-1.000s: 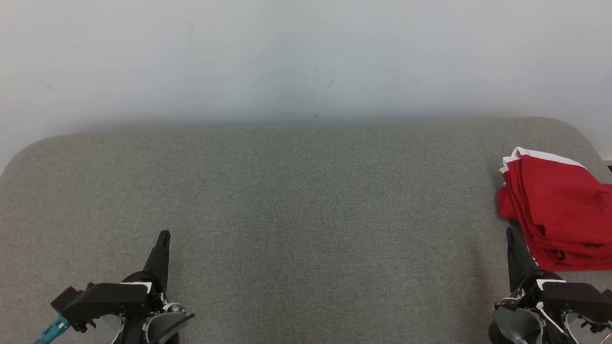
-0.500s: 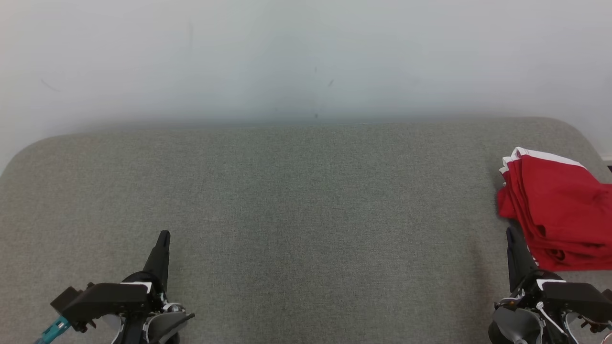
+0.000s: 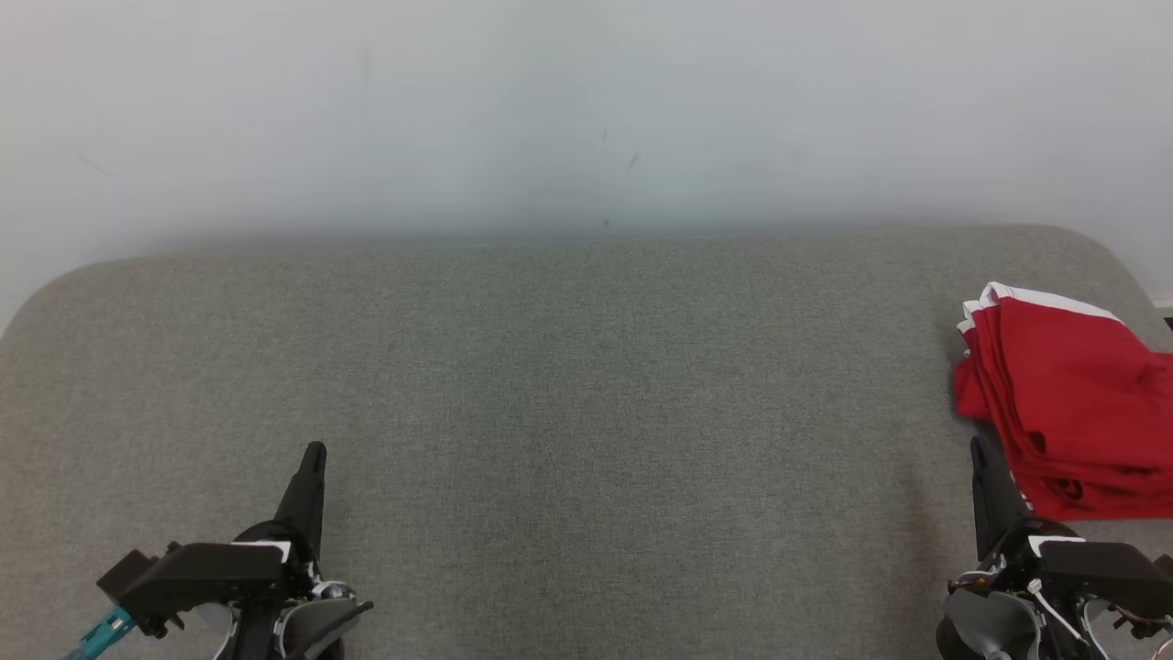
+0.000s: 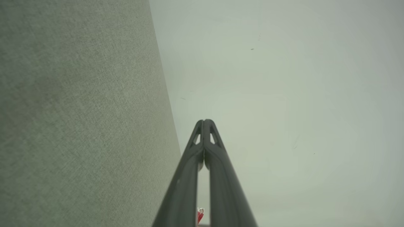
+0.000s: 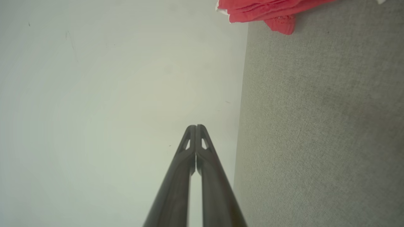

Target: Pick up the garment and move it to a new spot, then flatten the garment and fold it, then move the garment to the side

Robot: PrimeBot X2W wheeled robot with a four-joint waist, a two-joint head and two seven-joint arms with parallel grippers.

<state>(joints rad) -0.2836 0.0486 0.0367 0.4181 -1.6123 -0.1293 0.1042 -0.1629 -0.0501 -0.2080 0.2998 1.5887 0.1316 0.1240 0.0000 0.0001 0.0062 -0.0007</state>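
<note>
The red garment with white trim (image 3: pixel 1072 403) lies folded into a layered stack at the right-hand edge of the grey fabric-covered counter (image 3: pixel 586 385), partly cut off by the head view's border. Its long axis runs from the far side toward us, with the white-trimmed end farthest and the stacked fold edges facing the counter's middle. We read this as a garment already folded and set aside, so the task looks at or near its end.

The right jaws are by far the nearer pair. Their two long dark fingers (image 3: pixel 990 486) rise at the lower right, pointing away from us, and the stack's near end sits just beside them, ahead and to the right. In the right wrist view these fingers are pressed together tip to tip, clenched on nothing. Bare counter lies between them and the garment, so we judge them apart, not touching. Should the stack need a nudge or a fresh grasp, the reach would go forward and rightward, meeting its long side.

The left jaws stand at the lower left, well apart from the garment, with the counter's whole width between. Their fingers (image 4: pixel 184 176) are likewise clenched and empty.

Beyond the counter's far edge is a pale plain surface (image 3: pixel 586 110). We cannot tell whether it is wall or floor.
</note>
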